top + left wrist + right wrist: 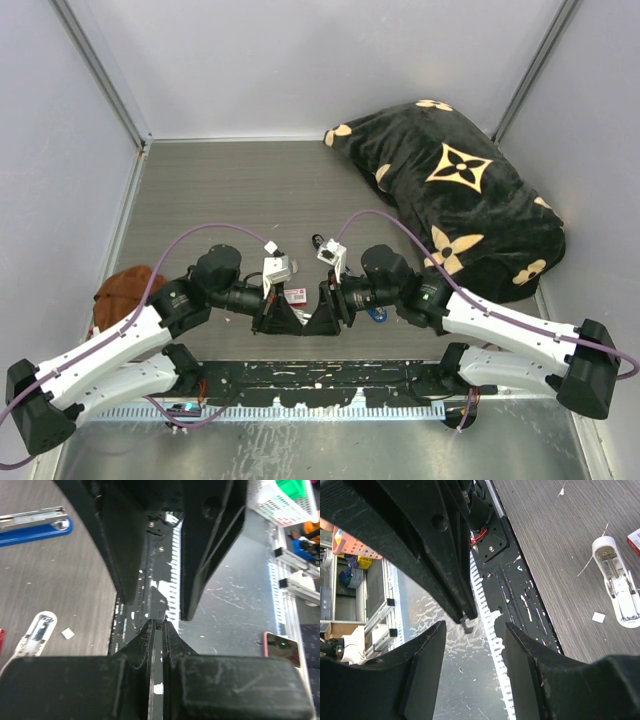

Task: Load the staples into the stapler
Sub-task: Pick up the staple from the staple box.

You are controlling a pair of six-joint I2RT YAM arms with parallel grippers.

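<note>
I judge a handover: my left hand (156, 625), pinched together, pokes between the parted fingers of my right hand (474, 635), while the stapler (32, 525) lies on the desk (75, 585).

no text or number can be read.

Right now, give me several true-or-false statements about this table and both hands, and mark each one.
1. The left hand is shut. True.
2. The right hand grips the stapler. False: its fingers stand apart with the left hand's fingertips between them, and the stapler lies on the table.
3. Silver metal shows along the blue stapler. True.
4. The black patterned cushion sits at the table's far left. False: it is at the far right.
5. The white oblong piece stands upright. False: it lies flat on the table.
</note>
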